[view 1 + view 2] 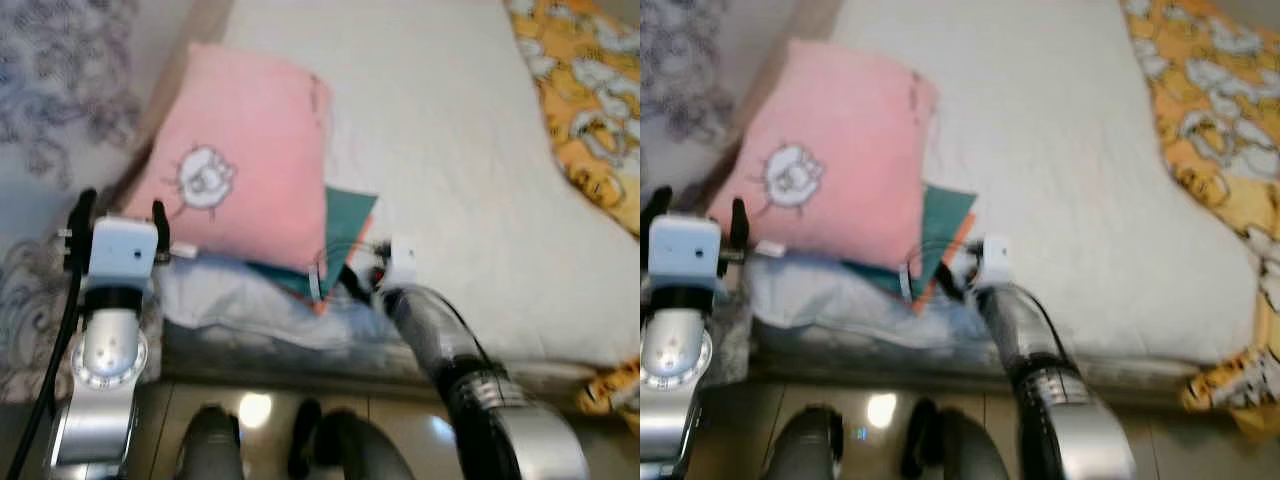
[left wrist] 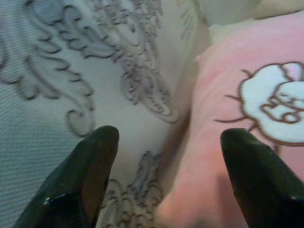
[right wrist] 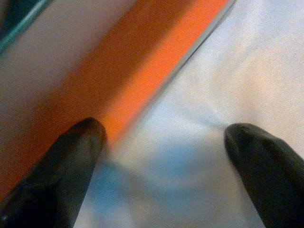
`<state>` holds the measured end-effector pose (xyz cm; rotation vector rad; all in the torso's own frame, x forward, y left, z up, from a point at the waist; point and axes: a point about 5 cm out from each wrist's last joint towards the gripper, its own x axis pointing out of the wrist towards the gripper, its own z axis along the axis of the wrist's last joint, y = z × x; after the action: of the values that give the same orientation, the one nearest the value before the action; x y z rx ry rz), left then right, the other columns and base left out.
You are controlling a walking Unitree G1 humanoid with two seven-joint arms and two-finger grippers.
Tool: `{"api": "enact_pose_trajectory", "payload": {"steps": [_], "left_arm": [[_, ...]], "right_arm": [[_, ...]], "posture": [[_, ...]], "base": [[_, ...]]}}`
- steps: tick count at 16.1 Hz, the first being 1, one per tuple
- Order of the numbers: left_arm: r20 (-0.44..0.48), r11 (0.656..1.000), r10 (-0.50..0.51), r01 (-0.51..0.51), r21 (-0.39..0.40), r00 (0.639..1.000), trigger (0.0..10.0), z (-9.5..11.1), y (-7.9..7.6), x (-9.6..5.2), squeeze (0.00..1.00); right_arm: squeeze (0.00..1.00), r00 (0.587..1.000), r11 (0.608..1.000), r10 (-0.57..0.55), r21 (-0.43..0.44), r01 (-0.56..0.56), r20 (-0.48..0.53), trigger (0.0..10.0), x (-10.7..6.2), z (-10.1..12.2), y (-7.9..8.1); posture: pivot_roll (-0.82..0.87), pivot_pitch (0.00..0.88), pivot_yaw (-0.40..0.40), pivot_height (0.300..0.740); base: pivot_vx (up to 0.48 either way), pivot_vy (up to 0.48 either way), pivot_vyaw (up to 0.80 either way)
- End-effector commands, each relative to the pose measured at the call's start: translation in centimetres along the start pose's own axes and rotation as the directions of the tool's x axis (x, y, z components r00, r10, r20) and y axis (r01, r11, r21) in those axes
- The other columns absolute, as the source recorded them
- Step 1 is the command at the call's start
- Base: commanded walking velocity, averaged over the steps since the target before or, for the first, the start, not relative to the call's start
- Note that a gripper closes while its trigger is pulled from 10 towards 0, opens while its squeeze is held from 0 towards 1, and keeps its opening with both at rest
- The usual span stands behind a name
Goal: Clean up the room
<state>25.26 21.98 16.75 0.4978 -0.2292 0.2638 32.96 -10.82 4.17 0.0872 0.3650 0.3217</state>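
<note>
I'm seeing the soft square pink pillow (image 1: 245,160) with its white sheep print lying on the smooth white bed sheet (image 1: 450,170), overlapping a flat teal-and-orange book (image 1: 340,235). My right tool (image 3: 161,137) is hovering released, one finger at the book's glossy orange edge, while my left tool (image 2: 166,147) is gaping empty beside the pillow's corner.

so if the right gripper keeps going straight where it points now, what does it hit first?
Probably the orange-edged book. The right gripper is open, one finger at the book's edge, the other over the pale sheet. Depth is unclear; it may meet the sheet first.
</note>
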Motion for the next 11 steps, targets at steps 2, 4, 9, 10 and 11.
{"api": "enact_pose_trajectory", "payload": {"steps": [2,4,9,10,11], "left_arm": [[0.01,0.999,-0.021,0.021,-0.029,1.0,10.0,0.3,-1.0,0.3,0.0],[0.022,0.999,-0.024,0.025,-0.035,0.999,10.0,0.6,-1.2,0.6,0.0],[0.004,0.998,-0.028,0.029,-0.062,1.0,10.0,0.6,-1.5,1.1,0.0],[-0.002,0.997,-0.032,0.031,-0.068,0.999,10.0,0.5,-1.7,1.1,0.0],[0.014,0.997,-0.046,0.047,-0.066,0.999,10.0,0.8,-2.3,1.4,0.0]], "right_arm": [[0.0,0.96,0.929,-0.082,-0.327,0.171,0.268,10.0,-0.8,3.7,-2.0],[0.0,0.938,0.893,-0.11,-0.381,0.237,0.327,10.0,-1.1,4.5,-2.3],[0.0,0.834,0.844,0.005,-0.45,0.292,0.552,10.0,-1.9,7.5,0.0],[0.0,0.828,0.847,0.018,-0.449,0.285,0.561,10.0,-1.7,7.7,0.4],[0.0,0.828,0.89,0.081,-0.414,0.19,0.554,10.0,-0.2,9.0,3.2]], "posture": [[0.3,0.214,-0.245,0.716],[0.31,0.206,-0.247,0.716],[0.3,0.175,-0.237,0.716],[0.3,0.175,-0.237,0.716],[0.29,0.163,-0.229,0.716]], "base": [[0.0,0.0,0.0],[0.0,0.0,0.0],[0.0,0.0,0.0],[0.0,0.0,0.0],[0.0,0.0,0.0]]}}
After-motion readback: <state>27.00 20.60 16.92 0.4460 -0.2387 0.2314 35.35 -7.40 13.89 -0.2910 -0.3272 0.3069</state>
